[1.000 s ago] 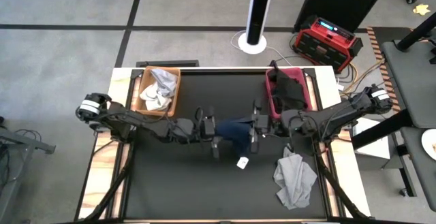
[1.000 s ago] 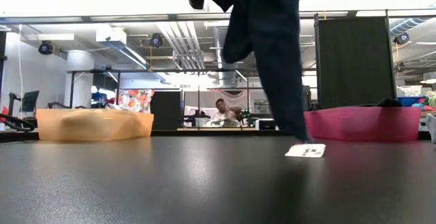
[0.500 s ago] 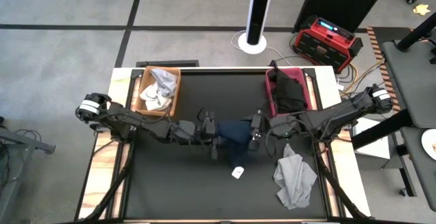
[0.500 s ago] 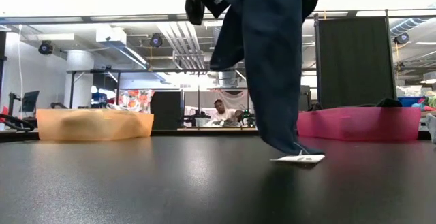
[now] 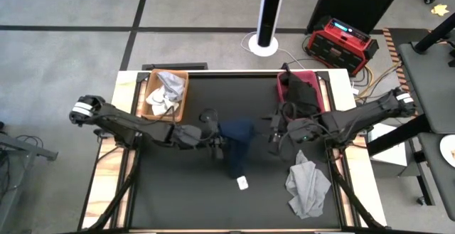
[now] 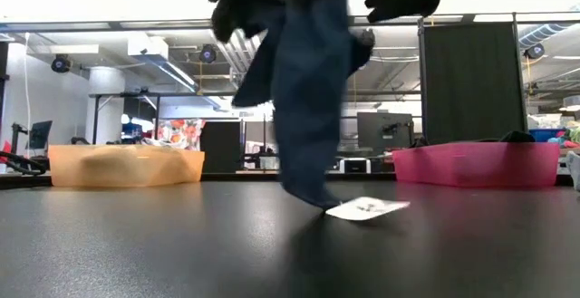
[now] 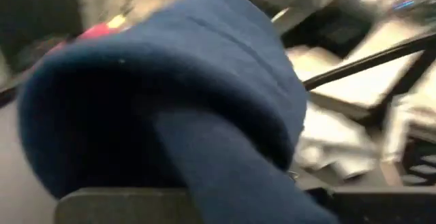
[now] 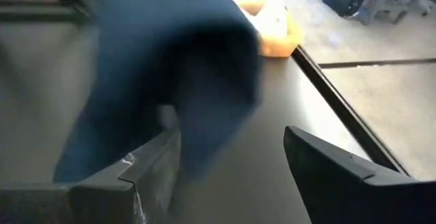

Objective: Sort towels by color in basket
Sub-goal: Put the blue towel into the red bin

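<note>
Since the earlier frame your right pincer [image 5: 273, 130] has let go of the navy towel [image 5: 237, 145] and moved away from it. From above, you see your left pincer [image 5: 217, 136] gripping this towel over the middle of the tabletop [image 5: 185, 198]; its white tag [image 5: 242, 183] lies below. At table height, the towel [image 6: 306, 99] hangs down, its tip touching the tabletop. Your left wrist camera shows the towel [image 7: 177, 108] clamped. Your right wrist camera shows open fingers [image 8: 340, 173], empty.
</note>
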### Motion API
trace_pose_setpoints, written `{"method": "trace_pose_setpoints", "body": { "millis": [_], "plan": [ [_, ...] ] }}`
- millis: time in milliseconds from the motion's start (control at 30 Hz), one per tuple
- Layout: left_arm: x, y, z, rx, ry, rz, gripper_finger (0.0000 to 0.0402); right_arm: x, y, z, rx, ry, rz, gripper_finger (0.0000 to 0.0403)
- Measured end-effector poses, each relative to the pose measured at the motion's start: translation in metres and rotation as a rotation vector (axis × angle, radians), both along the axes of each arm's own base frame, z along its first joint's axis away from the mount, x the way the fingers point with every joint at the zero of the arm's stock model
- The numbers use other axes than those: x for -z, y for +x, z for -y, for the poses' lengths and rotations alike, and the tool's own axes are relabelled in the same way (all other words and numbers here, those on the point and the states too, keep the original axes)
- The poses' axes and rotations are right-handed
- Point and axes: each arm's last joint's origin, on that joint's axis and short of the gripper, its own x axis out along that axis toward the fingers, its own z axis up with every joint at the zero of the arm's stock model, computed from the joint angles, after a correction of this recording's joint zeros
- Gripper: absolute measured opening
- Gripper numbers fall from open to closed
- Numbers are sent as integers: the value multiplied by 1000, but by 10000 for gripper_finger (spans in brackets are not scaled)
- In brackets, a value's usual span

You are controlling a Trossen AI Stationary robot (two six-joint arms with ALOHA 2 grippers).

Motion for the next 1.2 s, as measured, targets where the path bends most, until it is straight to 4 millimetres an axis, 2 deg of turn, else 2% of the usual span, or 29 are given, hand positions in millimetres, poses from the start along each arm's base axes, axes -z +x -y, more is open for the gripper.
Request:
{"method": "trace_pose_setpoints", "body": {
  "millis": [133,267,367,500,633,800,967,1100,1200],
  "plan": [
    [8,-9,-5,-130,-10,-112,0,-7,-3,-3,-27,-12,41,245],
    [14,-7,-7,-162,-31,-128,0,-13,4,-11,-104,-104,108,230],
    [14,-2,-5,-133,-44,-97,0,-11,15,-18,-167,-220,120,220],
    [5,4,-1,-22,-64,5,0,-1,30,-22,-217,-347,94,216],
    [1,5,0,18,-69,42,0,12,42,-26,-244,-383,36,240],
    [-4,6,0,26,-72,86,0,21,51,-30,-279,-384,7,304],
    [-14,8,3,120,-86,178,0,28,60,-32,-270,-404,-14,356],
    [-15,8,4,135,-88,190,0,20,68,-33,-222,-424,16,363],
    [-15,8,5,137,-89,193,0,17,72,-35,-235,-442,17,343]
  ]
}}
